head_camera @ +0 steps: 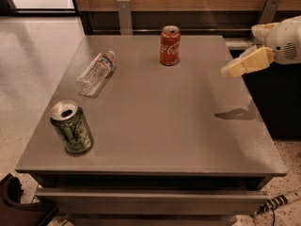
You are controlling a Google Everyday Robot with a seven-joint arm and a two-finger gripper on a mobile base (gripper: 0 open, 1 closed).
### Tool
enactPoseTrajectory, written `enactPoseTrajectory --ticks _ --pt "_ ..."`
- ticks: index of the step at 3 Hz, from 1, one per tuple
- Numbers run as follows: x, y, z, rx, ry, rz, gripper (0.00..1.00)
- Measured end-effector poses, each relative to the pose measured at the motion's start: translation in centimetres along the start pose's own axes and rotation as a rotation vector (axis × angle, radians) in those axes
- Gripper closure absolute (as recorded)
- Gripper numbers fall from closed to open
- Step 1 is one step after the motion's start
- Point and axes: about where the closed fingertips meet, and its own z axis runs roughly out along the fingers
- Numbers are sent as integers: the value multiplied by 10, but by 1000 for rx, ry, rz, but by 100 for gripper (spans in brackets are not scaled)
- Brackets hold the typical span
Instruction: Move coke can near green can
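The coke can (170, 45), red with white script and a silver top, stands upright near the far edge of the grey table (160, 121). The green can (72, 126) stands upright at the front left corner, its top open. My gripper (231, 69) reaches in from the right edge, above the table's right side, well to the right of the coke can and apart from it. It holds nothing that I can see.
A clear plastic bottle (96, 73) lies on its side at the table's left, between the two cans. A wooden wall with metal brackets (124, 14) runs behind the table. A dark cabinet (277, 102) stands at the right.
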Motion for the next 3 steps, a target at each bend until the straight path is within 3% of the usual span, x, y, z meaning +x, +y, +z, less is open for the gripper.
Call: enactPoseTrajectory --ticks 1,2,3 --pt "-12 -23 27 15 -199 51 0" --pt "-20 -32 53 8 -334 83 0" --pt "-20 -32 54 8 -334 83 0"
